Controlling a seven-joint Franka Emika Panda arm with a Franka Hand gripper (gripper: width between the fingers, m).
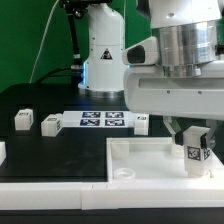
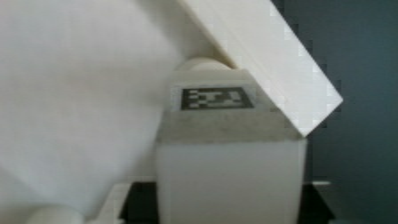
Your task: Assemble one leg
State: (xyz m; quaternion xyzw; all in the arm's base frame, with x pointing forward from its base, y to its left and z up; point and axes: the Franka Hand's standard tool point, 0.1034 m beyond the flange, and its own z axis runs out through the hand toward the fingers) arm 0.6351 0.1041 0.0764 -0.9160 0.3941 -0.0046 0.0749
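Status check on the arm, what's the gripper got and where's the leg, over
Gripper shut on the leg, tag facing out. Leg held over the white tray panel, near a corner on the exterior view's right. Nothing in the way seen.

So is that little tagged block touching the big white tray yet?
Cannot tell. In the exterior view the tool holds the leg at the tray; the wrist view shows no plain contact or gap.

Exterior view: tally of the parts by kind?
Held leg, in the pincer: 1
Loose legs: 3
Tray: 1
Marker board: 1
White piece cut off at the exterior view's left edge, kind unclear: 1
Total: 7
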